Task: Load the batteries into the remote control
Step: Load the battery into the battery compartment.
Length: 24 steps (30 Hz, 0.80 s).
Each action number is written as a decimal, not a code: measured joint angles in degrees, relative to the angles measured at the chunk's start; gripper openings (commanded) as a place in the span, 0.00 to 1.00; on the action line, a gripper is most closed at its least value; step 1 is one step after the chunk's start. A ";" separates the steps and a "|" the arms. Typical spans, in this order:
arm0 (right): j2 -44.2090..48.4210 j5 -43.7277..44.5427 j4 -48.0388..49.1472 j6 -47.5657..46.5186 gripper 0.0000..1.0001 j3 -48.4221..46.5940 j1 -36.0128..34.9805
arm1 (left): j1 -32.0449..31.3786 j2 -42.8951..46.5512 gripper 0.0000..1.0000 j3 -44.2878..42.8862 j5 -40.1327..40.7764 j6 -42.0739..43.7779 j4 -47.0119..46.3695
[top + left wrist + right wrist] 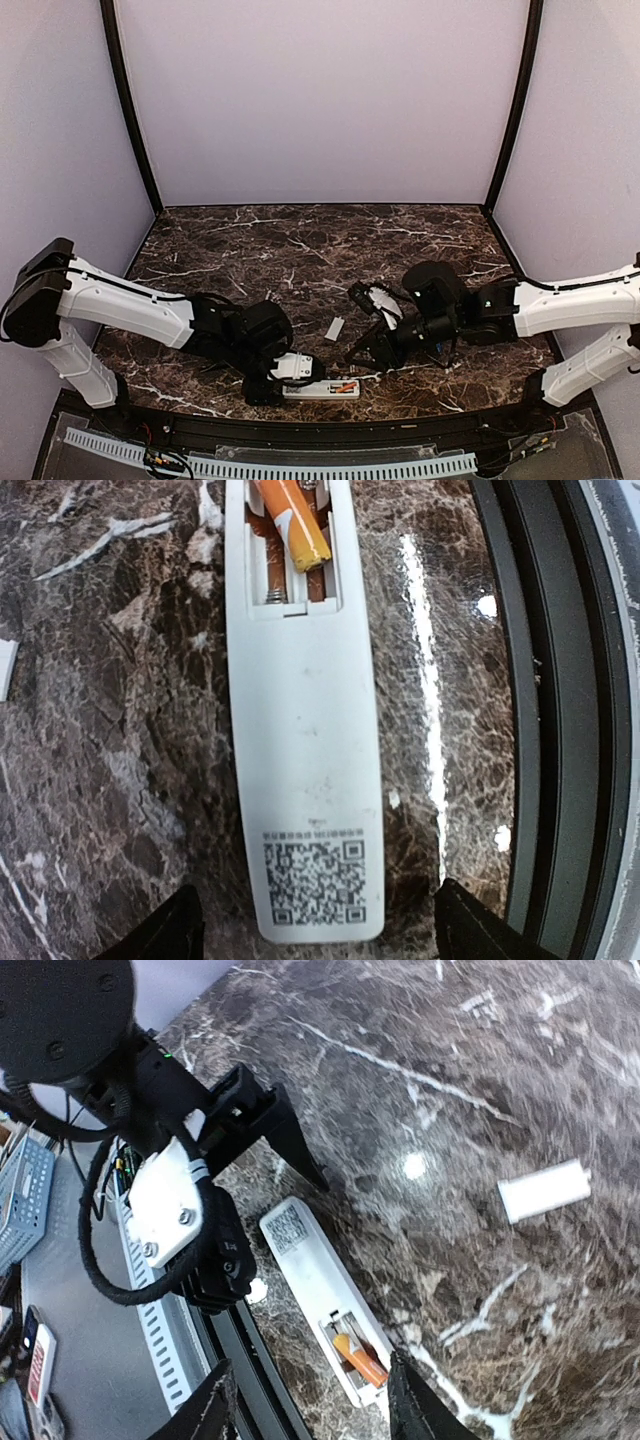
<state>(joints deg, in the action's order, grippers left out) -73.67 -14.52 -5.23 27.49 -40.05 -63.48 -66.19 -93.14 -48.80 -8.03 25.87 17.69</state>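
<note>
The white remote control (322, 389) lies label side up near the table's front edge, its battery compartment open. It also shows in the left wrist view (305, 740) and the right wrist view (315, 1270). An orange battery (292, 522) lies slanted in the compartment, and it also shows in the right wrist view (360, 1358). The blue battery is not in view. My left gripper (315, 935) is open, its fingertips either side of the remote's QR-code end without touching it. My right gripper (312, 1410) is open and empty, hovering above the compartment end.
The small flat white cover (335, 328) lies on the marble behind the remote, and it also shows in the right wrist view (545, 1190). A black raised rim (520, 720) runs along the table's front edge beside the remote. A slotted white cable duct (300, 465) lies beyond it.
</note>
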 measured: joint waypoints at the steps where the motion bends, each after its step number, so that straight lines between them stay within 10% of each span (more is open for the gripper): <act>1: 0.46 -0.46 -0.79 -4.55 0.57 -1.29 0.00 | 0.20 1.44 0.81 0.81 0.04 -0.68 -0.07; 12: -12.52 -3.91 -17.44 -45.51 0.58 -16.31 -0.39 | 5.35 19.69 0.85 5.49 4.31 -7.26 -4.59; 24: -24.41 -3.63 -28.79 -58.42 0.50 -22.62 -1.46 | 9.42 18.16 0.85 6.91 11.15 -8.81 -6.93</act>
<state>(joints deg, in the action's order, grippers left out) -98.08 -18.15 -34.02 -30.94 -62.67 -64.95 -56.77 -74.98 -41.89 3.11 17.06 10.76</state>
